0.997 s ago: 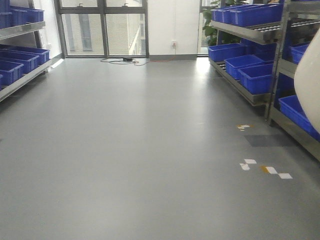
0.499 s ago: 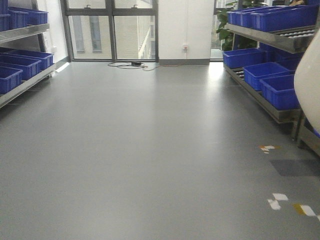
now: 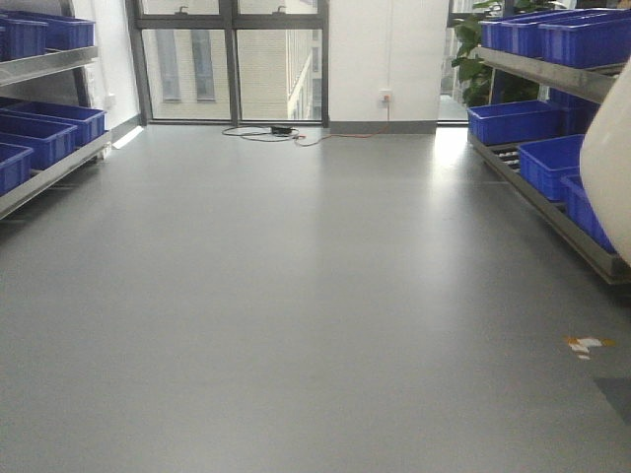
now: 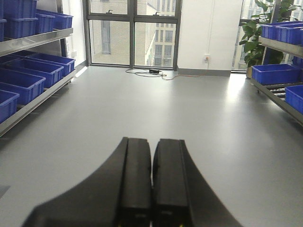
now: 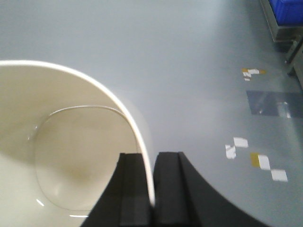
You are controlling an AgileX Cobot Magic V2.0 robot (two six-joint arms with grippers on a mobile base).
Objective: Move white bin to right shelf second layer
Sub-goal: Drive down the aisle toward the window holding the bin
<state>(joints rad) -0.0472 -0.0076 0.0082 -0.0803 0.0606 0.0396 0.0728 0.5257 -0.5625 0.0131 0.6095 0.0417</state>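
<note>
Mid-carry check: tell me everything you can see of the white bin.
The white bin is smooth cream-white plastic with a thin rim, a round mouth and walls tapering to a smaller rounded base. Nothing shows inside the visible part. The right gripper is shut on its rim, one finger inside the wall, one outside. It hangs above the grey floor. In the front view only a curved slice of its outer wall shows at the right edge, before the blue crates.

floor (image 3: 296, 296): grey | on it: tape marks (image 3: 587, 345), cable (image 3: 261, 131) | side racks (image 3: 552, 212): blue crates (image 3: 515, 120)
</note>
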